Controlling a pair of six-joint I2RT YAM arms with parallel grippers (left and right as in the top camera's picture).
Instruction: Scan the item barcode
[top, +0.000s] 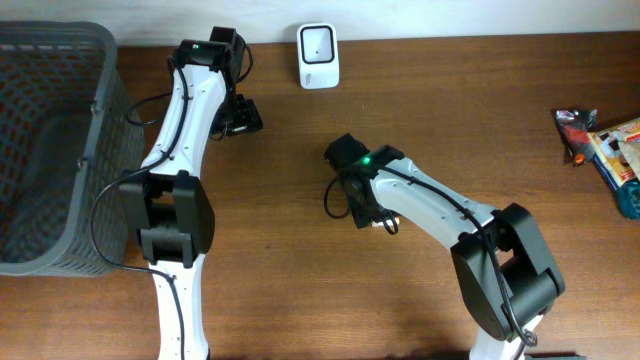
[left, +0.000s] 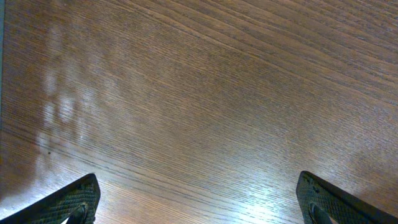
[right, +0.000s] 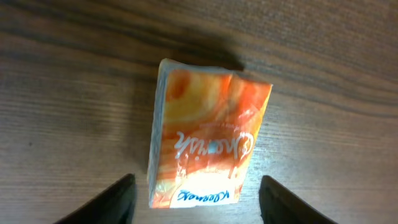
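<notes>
Orange and shiny, the tissue packet (right: 208, 149) is lying flat on the brown worktop (right: 62, 93), right between the jaws of the right gripper (right: 199, 202). Those jaws are standing open, one on each side, not touching it. The step looks like picking it up. To do that well, the gripper should be going straight down and squeezing the long sides gently, because the packet is soft and may be squashing. No barcode is showing on top, so the packet may be needing a turn at the white scanner (top: 318, 55), which is sitting well apart. The left gripper (left: 196, 199) is hanging wide open, holding nothing.
</notes>
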